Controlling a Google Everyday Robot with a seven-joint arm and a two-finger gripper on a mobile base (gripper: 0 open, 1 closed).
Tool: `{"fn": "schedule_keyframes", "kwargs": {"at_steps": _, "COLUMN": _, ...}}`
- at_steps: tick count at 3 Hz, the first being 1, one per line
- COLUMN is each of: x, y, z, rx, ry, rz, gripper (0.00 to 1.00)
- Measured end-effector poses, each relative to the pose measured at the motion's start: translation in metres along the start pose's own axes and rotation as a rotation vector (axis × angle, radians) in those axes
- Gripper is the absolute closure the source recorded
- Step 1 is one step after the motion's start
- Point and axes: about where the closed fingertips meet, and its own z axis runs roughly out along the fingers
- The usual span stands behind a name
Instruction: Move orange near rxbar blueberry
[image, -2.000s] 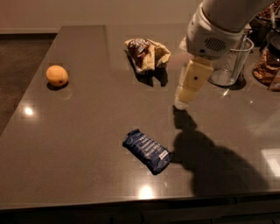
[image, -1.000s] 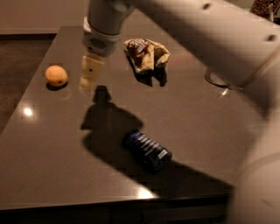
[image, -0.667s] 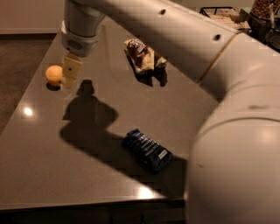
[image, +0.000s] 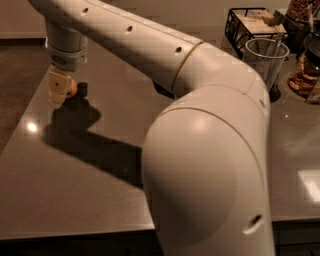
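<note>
My gripper (image: 58, 91) hangs below a ribbed grey wrist collar (image: 67, 59). It is a pale cream, blocky wedge pointing down, and it sits right against the orange (image: 73, 88). It covers the fruit's left side, so only a smooth, rounded yellow-orange sliver shows past its right edge. The two look to be touching, but I cannot tell how far the gripper is spread or whether it has any hold on the fruit (its own bulk hides that).

The orange rests on the table (image: 75, 200), a dark grey-brown slab with a polished, stone-like sheen. The slab's left edge runs just left of the fruit. A dark shadow (image: 95, 145) spreads from the orange toward the near side and the right.

My arm (image: 200, 150) rises above the orange and sweeps right and nearer. It is a glossy off-white tube dotted with small round holes, ringed by a thin seam and swelling into a big bulbous joint.

Well to the right of the orange stands a clear tumbler (image: 265, 60) with faint vertical ribs. A boxy black wire basket (image: 239, 22) sits just behind it.
</note>
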Motion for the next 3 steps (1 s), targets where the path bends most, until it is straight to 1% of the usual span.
{"fn": "schedule_keyframes", "kwargs": {"at_steps": 1, "x": -0.009, "y": -0.002, "z": 0.024, "rx": -0.003, "ry": 0.037, "rz": 0.001, "gripper": 0.00}}
{"fn": "schedule_keyframes", "kwargs": {"at_steps": 2, "x": -0.012, "y": -0.003, "z": 0.038, "rx": -0.026, "ry": 0.065, "rz": 0.013, "gripper": 0.15}}
{"fn": "schedule_keyframes", "kwargs": {"at_steps": 3, "x": -0.015, "y": -0.005, "z": 0.037, "rx": -0.052, "ry": 0.059, "rz": 0.026, "gripper": 0.39}}
